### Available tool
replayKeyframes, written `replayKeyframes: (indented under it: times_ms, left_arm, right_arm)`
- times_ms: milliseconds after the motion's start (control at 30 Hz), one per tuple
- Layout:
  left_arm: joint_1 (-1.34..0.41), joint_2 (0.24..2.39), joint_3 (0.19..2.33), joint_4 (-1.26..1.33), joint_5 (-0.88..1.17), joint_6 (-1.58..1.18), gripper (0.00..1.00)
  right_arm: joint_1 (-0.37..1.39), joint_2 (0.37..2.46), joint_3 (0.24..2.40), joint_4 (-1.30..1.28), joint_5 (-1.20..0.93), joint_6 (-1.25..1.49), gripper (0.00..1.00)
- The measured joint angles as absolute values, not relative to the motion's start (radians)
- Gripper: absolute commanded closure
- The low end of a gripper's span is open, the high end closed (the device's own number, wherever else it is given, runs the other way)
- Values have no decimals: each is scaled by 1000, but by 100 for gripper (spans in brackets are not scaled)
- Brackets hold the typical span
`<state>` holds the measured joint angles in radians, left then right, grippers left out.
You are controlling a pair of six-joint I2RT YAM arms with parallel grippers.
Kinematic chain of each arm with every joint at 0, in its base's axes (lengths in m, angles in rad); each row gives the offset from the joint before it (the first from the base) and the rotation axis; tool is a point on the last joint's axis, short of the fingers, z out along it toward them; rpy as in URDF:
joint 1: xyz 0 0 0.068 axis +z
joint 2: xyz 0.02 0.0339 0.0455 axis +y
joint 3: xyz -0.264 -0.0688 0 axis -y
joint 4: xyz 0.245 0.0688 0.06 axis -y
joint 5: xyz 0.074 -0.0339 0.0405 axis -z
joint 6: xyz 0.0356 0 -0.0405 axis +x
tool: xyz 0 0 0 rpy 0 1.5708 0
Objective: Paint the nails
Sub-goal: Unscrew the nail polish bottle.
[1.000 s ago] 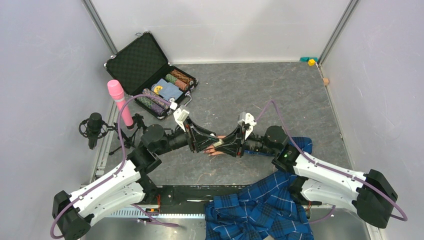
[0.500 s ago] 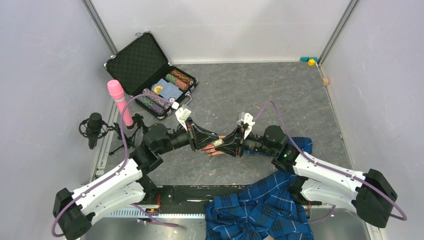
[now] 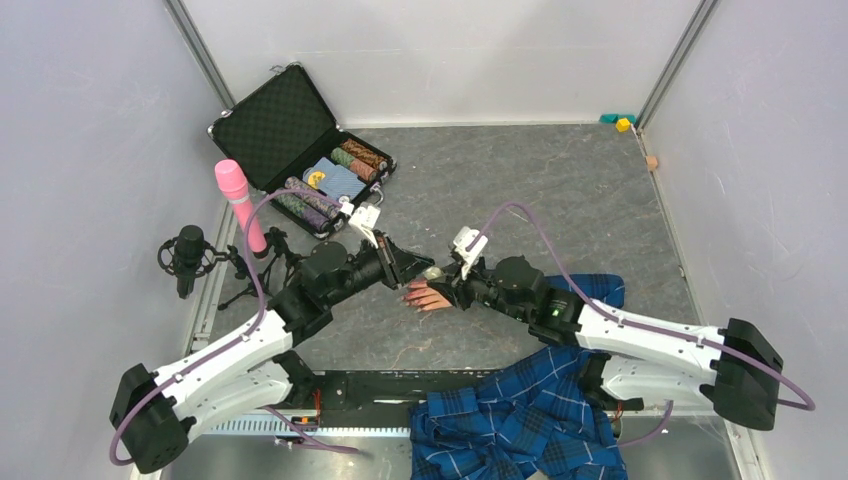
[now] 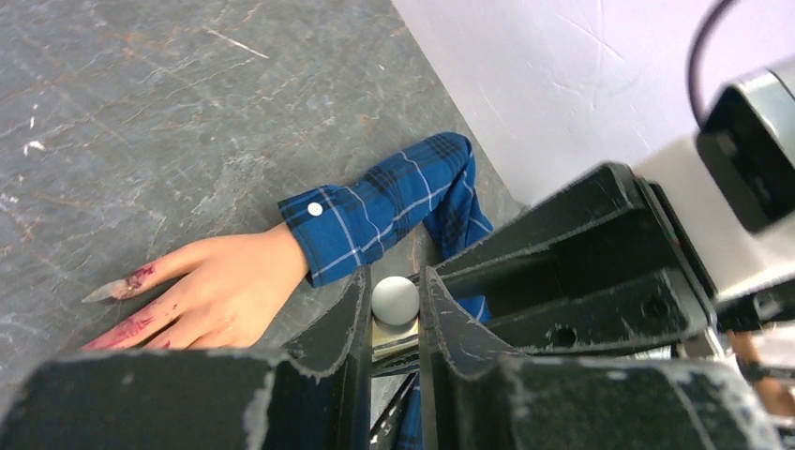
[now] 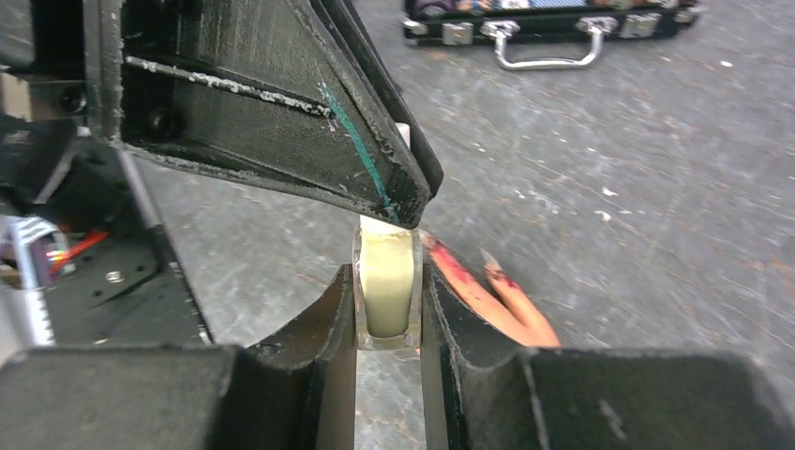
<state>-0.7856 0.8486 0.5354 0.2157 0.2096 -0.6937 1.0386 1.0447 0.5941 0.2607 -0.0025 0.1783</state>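
Note:
The flesh-coloured mannequin hand (image 3: 428, 297) lies on the grey table with its blue plaid sleeve (image 3: 600, 288) running right. Its greyish nails (image 4: 139, 277) point left and also show in the right wrist view (image 5: 459, 267), smeared red. A small clear bottle (image 5: 386, 281) of pale liquid is held just above the hand. My right gripper (image 5: 387, 272) is shut on the bottle's body. My left gripper (image 4: 394, 291) is shut on its white cap (image 4: 395, 300). In the top view the left gripper (image 3: 415, 268) and right gripper (image 3: 445, 285) meet at the bottle (image 3: 433, 272).
An open black case (image 3: 270, 125) with poker chips lies at the back left. A pink microphone (image 3: 240, 205) and a black microphone on a stand (image 3: 188, 255) stand at the left edge. Plaid cloth (image 3: 520, 420) hangs at the near edge. Small blocks (image 3: 620, 122) sit at the back right.
Both grippers, joined at the bottle, have shifted slightly farther away. Both grippers have turned. More of the mannequin hand shows.

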Motion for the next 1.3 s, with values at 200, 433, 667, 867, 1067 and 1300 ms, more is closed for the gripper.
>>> replayKeyframes:
  times_ms: [200, 433, 667, 867, 1067, 1300]
  left_arm:
    - [-776, 892, 532, 213, 114, -800, 98]
    - [-774, 942, 506, 236, 56, -903, 98]
    - [-771, 966, 492, 254, 5, -971, 98]
    - [-768, 985, 489, 243, -16, -980, 85]
    - [-783, 962, 499, 199, 18, -953, 11]
    - [-797, 881, 578, 58, 1, -865, 0]
  right_arm:
    - [1131, 1142, 683, 171, 276, 107, 100]
    - [1168, 1225, 715, 144, 417, 97, 100]
    - [1195, 1298, 752, 140, 516, 88, 100]
    - [1209, 1348, 767, 143, 566, 83, 100]
    - [1203, 1345, 761, 183, 605, 89, 100]
    - [1183, 1237, 679, 256, 654, 88, 100]
